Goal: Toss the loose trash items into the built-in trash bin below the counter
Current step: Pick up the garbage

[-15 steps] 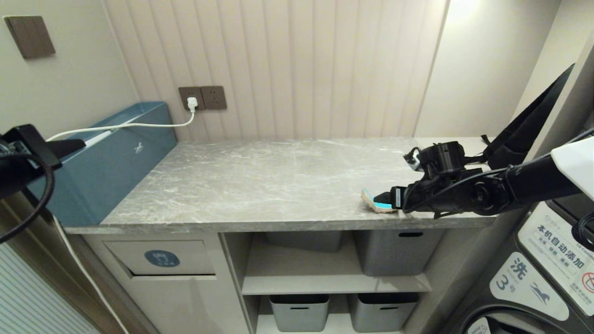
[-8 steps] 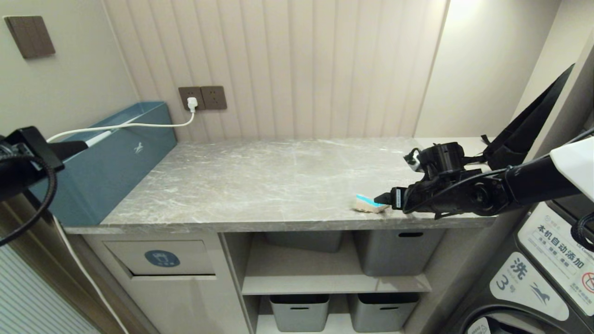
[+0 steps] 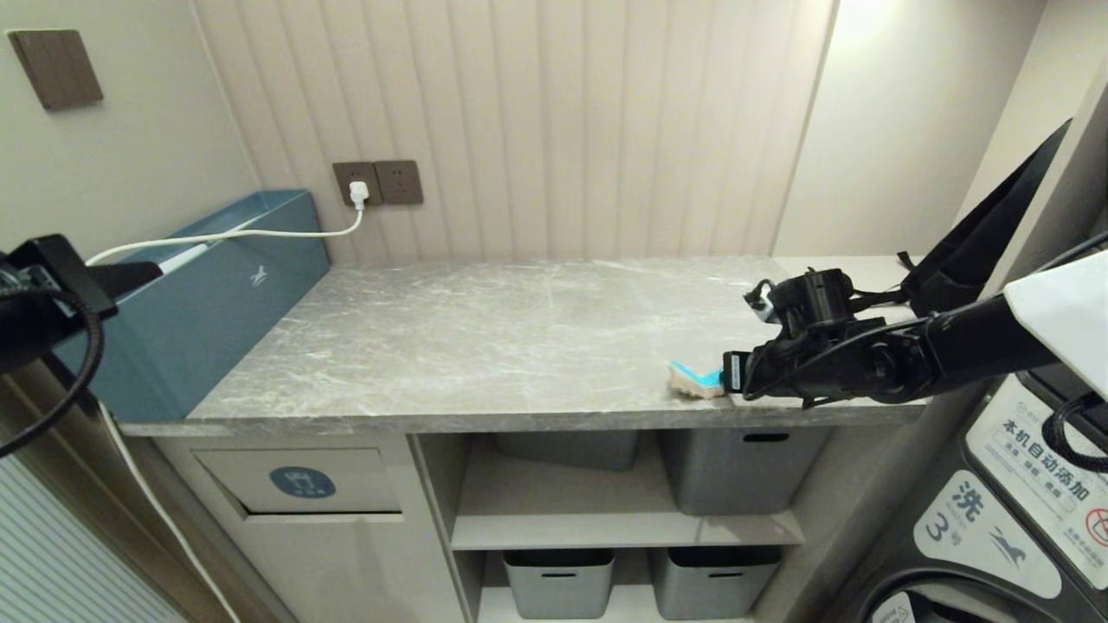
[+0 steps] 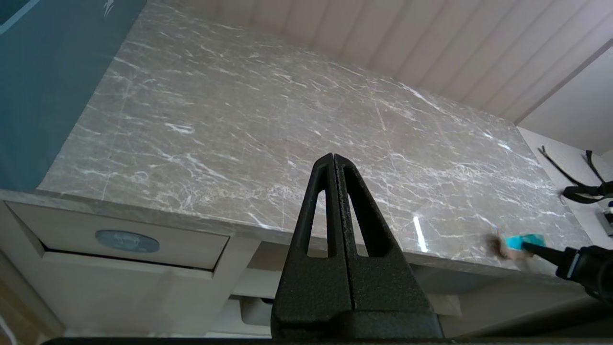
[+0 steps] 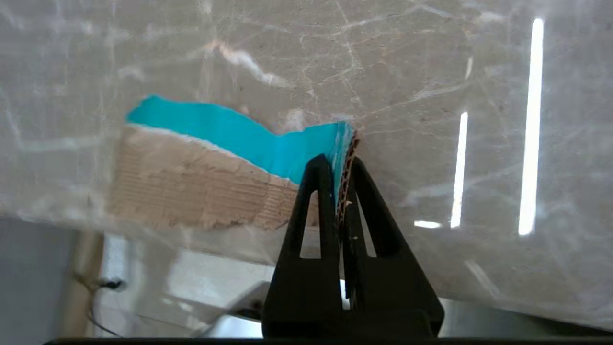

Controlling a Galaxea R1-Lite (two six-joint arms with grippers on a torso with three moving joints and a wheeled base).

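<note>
From the head camera, the right gripper (image 3: pixel 718 379) is down at the front right of the counter (image 3: pixel 485 346), pinching one end of the cardboard scrap (image 3: pixel 691 381). The scrap sticks out from the fingertips toward the middle of the counter, close to the front edge. The trash bin flap (image 3: pixel 299 481) with the blue badge sits under the counter's far left end, so it's well apart from the scrap and low, below and across from the jaws.

Left wrist camera: the left gripper (image 4: pixel 334 160) is pressed shut on nothing, hovering off the counter's front left, way nearer to the flap (image 4: pixel 125 240) than the right arm. The scrap (image 4: pixel 512 244) shows far off.

Right wrist camera: the jaws are clamped on the scrap's (image 5: pixel 206 177) corrugated edge, the rest fanning out sideways, blue face against brown. I'd guess it's a long carry left and down.
</note>
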